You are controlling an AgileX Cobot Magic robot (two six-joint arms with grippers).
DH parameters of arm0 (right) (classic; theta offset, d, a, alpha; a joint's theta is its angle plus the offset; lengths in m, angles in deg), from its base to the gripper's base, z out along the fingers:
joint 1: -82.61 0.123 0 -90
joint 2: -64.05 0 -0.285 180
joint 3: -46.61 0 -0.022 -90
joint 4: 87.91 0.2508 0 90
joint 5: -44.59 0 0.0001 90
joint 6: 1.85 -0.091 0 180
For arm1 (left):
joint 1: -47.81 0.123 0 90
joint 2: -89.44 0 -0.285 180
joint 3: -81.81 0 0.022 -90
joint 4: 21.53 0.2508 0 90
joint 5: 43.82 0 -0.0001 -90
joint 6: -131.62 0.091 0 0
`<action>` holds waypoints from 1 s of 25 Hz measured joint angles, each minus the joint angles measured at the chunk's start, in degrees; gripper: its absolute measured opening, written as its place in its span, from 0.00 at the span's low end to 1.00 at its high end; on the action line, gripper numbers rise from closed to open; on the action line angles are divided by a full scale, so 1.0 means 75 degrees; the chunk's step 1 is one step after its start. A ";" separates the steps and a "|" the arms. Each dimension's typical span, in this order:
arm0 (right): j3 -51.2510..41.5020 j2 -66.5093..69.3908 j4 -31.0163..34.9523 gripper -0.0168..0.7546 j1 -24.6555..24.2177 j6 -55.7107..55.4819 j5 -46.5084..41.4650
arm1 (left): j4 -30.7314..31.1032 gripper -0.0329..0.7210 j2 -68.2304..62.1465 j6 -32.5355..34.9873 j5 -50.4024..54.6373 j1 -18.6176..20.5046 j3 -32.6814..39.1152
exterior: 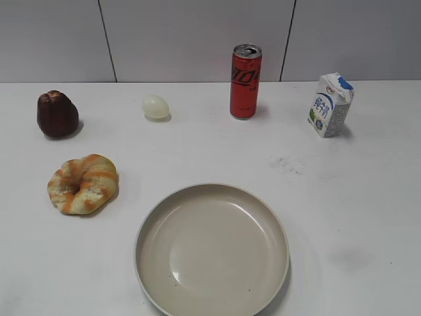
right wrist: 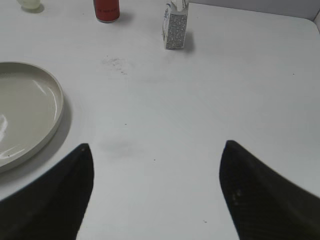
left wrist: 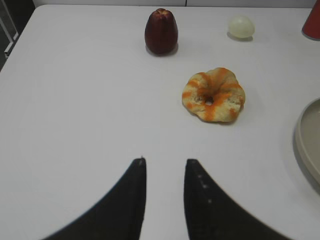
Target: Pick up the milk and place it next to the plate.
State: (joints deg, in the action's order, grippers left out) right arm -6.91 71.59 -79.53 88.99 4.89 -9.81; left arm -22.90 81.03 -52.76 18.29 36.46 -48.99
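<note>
Exterior view
Milk: the milk (exterior: 329,105) stands at the back right of the table (exterior: 355,197), well apart from the plate (exterior: 212,250).
Plate: it sits at the front, in the middle, with nothing on it.
Can: a red can (exterior: 245,81) stands up at the back, left of the milk, with a gap between them.
Egg: a pale egg (exterior: 156,106) lies left of the can.
Other food: a dark red fruit (exterior: 57,114) is at the far left, and a striped bread ring (exterior: 83,184) lies in front of it.
In the way: bare table lies between milk and plate, with a faint smudge (exterior: 286,163) on it.
Room: the table is white; a grey panel wall (exterior: 197,39) is behind it.
Arms: no gripper shows here.

Left wrist view
Left gripper: the left gripper (left wrist: 164,167) has its two dark fingers a small way apart, holding nothing, above bare table.
Around: the bread ring (left wrist: 213,94), dark red fruit and egg (left wrist: 241,26) lie ahead; the plate rim (left wrist: 306,140) shows at the right edge.

Right wrist view
Right gripper: the right gripper (right wrist: 156,150) has its fingers wide apart, holding nothing.
Milk: the milk (right wrist: 174,26) stands far ahead, the can (right wrist: 106,10) to its left.
Plate: the plate (right wrist: 30,107) is at the left, near the left finger.
</note>
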 joint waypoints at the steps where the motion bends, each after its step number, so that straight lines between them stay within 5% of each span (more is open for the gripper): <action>1: 0.0000 0.0000 0.0000 0.79 0.0000 0.0000 0.0000 | 0.0000 0.32 0.0000 0.0000 0.0000 0.0000 0.0000; 17: 0.0049 0.0359 -0.0030 0.79 0.0000 -0.0197 0.0109 | 0.0000 0.32 0.0000 0.0000 0.0000 0.0000 0.0000; 25: 0.0254 0.2384 -0.0074 0.79 0.0000 -0.0981 0.2184 | 0.0000 0.32 0.0000 0.0000 0.0000 0.0000 0.0000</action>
State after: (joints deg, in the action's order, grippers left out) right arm -5.00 89.47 -80.08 88.99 -2.47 6.57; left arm -22.90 81.03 -52.76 18.29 36.46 -48.99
